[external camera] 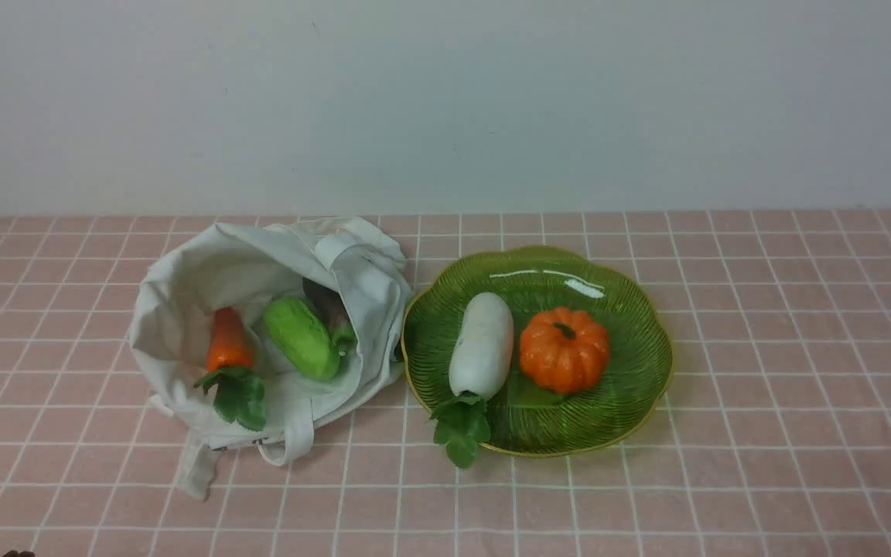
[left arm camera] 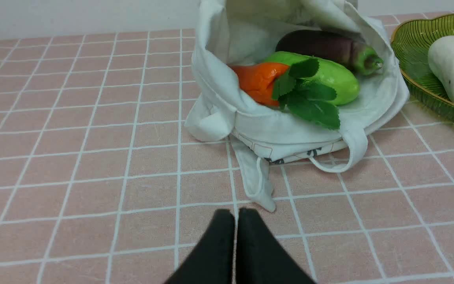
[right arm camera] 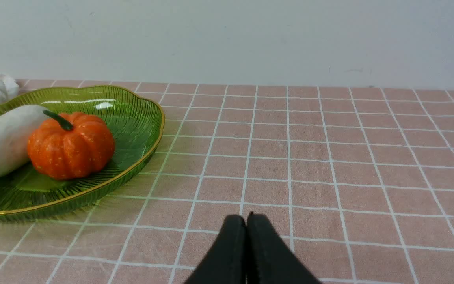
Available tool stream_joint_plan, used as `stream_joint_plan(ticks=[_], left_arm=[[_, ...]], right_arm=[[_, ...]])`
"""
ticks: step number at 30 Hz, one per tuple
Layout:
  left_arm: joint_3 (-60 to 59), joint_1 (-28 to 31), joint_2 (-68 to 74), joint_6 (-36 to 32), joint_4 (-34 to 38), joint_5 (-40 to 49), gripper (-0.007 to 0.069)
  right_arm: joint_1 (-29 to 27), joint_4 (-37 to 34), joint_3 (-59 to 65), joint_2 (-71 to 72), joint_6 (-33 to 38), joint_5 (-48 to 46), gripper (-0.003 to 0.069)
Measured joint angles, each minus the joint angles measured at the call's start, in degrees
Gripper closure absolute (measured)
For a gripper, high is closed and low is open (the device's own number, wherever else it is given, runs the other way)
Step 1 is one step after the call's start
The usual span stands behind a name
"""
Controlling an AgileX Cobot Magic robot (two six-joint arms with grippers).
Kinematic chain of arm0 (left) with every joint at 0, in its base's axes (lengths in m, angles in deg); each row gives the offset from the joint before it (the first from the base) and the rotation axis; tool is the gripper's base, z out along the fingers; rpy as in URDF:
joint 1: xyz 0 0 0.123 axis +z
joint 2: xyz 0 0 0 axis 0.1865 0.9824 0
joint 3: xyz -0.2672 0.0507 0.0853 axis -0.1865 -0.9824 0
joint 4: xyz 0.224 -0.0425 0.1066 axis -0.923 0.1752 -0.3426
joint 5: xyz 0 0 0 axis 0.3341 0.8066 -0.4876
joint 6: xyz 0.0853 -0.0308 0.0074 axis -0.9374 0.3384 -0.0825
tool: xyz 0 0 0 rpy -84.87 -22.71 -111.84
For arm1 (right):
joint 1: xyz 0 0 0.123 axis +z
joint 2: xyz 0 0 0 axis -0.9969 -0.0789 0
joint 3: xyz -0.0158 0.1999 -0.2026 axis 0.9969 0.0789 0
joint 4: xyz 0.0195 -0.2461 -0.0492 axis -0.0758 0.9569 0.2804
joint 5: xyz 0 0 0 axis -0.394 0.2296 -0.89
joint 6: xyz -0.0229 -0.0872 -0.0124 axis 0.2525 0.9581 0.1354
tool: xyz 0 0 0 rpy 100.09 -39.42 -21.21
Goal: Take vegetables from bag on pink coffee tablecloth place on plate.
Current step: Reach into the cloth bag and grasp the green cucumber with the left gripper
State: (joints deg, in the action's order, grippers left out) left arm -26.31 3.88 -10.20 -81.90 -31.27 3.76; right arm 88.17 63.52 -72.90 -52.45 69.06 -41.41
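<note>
Tablecloth [external camera: 762, 387] in dusty pink, gridded with thin white lines, covers the table. On its left half lies an off-white soft cloth tote bag [external camera: 198, 271], mouth open toward the robot, just beside a large translucent green ribbed plate [external camera: 631, 309] with a scalloped yellow rim. A white radish [external camera: 482, 344] and a round orange ribbed pumpkin [external camera: 564, 350] sit side by side on the plate. Inside the bag rest a stubby light-green cucumber [external camera: 302, 338], an orange carrot [external camera: 227, 340] with dark green leaves, and a dark purple vegetable [left arm camera: 313, 43]. The black left gripper [left arm camera: 237, 215] near the bag's strap and the black right gripper [right arm camera: 246, 221] have their jaws pressed together, holding nothing.
</note>
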Motion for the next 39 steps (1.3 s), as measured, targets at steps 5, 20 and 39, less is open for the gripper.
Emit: stream_joint_plan(ticks=[5,20,39], left_arm=[[0.0,0.0,0.0,0.0,0.0,0.0,0.0629],[0.0,0.0,0.0,0.0,0.0,0.0,0.0629],[-0.1,0.0,0.0,15.8,28.9,-0.4,0.0629]], right_arm=[[0.0,0.0,0.0,0.0,0.0,0.0,0.0673],[0.0,0.0,0.0,0.0,0.0,0.0,0.0673],[0.0,0.0,0.0,0.0,0.0,0.0,0.0673]])
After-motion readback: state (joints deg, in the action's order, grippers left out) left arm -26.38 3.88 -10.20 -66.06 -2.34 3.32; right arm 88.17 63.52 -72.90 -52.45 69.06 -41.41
